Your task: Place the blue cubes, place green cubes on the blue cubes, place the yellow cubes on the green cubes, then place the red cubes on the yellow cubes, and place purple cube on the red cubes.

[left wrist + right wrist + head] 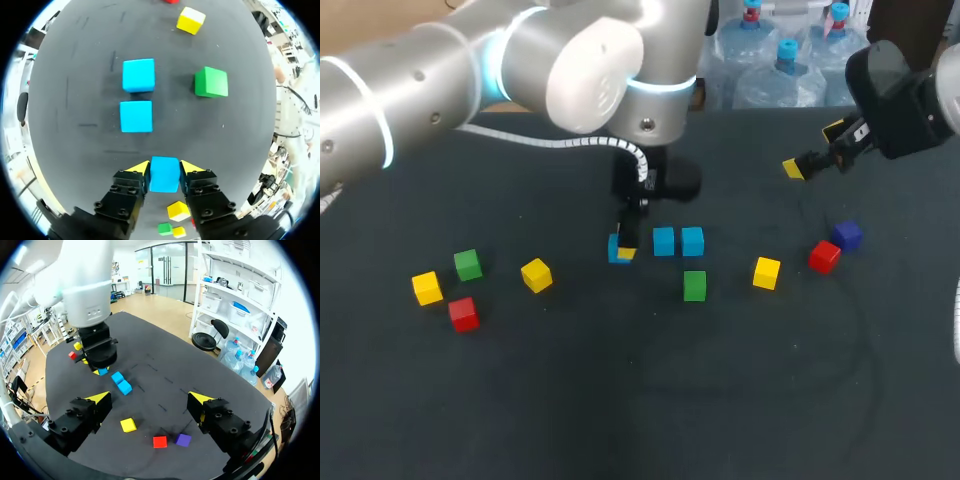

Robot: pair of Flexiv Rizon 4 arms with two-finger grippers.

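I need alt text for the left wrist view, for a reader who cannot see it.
The jaws grip a blue cube from both sides above the dark table. Two more blue cubes lie ahead in a row, with a green cube beside the farther one.

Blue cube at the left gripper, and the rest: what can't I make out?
Head view: the left gripper covers most of the blue cube; lifted or resting, unclear.
Left wrist view: a red cube is cut off by the rim.
Right wrist view: the gripped blue cube is partly hidden.
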